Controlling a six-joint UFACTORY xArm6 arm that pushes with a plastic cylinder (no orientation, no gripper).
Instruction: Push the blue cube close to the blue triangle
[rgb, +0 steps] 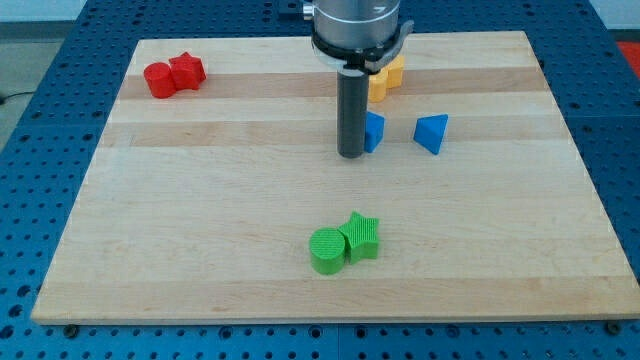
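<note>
The blue cube (374, 132) sits right of the board's middle, toward the view's top, partly hidden by my rod. The blue triangle (431, 132) lies a short gap to its right. My tip (351, 155) rests against the cube's left side, touching or nearly touching it.
A yellow block (388, 76) lies above the cube, partly behind the arm. Two red blocks (173, 75) touch each other at the top left. A green cylinder (326, 250) and green star (361, 236) touch near the bottom middle. The wooden board (200, 220) ends at a blue perforated table.
</note>
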